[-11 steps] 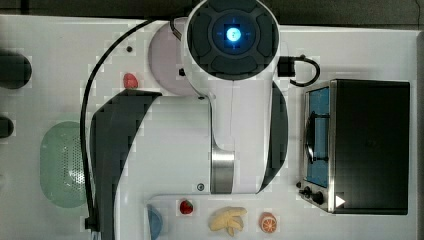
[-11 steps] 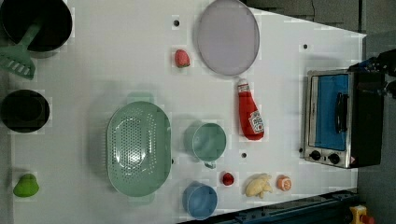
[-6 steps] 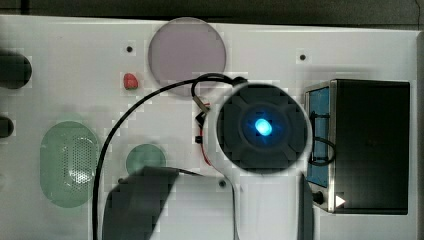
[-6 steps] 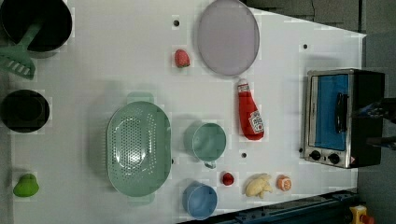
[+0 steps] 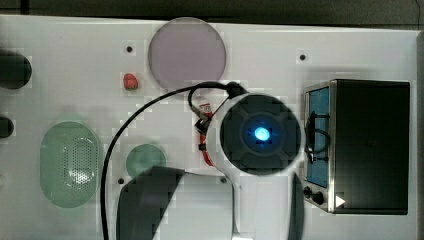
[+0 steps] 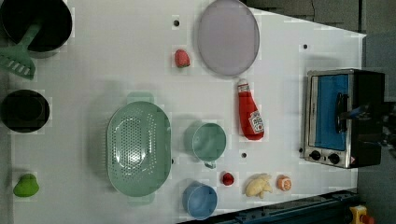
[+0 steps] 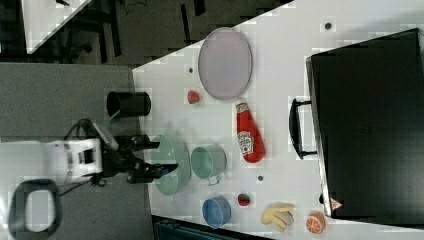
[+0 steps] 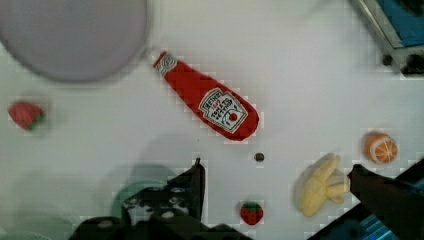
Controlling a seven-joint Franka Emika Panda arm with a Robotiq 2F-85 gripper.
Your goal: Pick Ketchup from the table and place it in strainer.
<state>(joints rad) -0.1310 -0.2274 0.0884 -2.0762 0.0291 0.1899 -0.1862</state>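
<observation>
**Fingers wide, nothing held**

The fingers of the gripper stand wide apart above the desk. The Ketchup lies flat mid-desk beside the plate; the strainer sits well apart, nearer the desk's pot-side edge

In the top view the arm covers nearly all of the Ketchup, leaving a red sliver at its nine o'clock edge. In the wrist view the plate is cut off at eleven o'clock, the oven at one o'clock, and the gripper fingers run out at six o'clock. The label's small print is too fine to read.
</observation>
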